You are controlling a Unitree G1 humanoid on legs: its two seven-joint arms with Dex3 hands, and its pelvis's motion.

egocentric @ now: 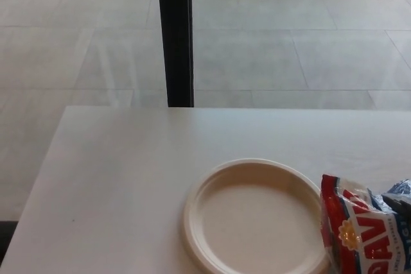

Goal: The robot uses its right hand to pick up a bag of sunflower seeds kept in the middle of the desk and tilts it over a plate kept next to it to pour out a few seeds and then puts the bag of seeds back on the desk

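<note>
The red, white and blue bag of sunflower seeds (pixel 359 232) stands at the bottom right of the head view, cut off by the picture's edges. Its left side touches or overlaps the right rim of the plate (pixel 192 219). The plate is cream, round and empty, and lies on the white desk (pixel 122 171). A small dark shape, apparently part of my right hand (pixel 405 201), shows at the right edge against the bag's crumpled top. Too little of it shows to tell its state. My left hand does not show.
The desk's far edge runs across the middle of the picture, its left edge slants down at the left. Beyond it stands a black vertical post (pixel 174 36) over a grey tiled floor (pixel 289 43).
</note>
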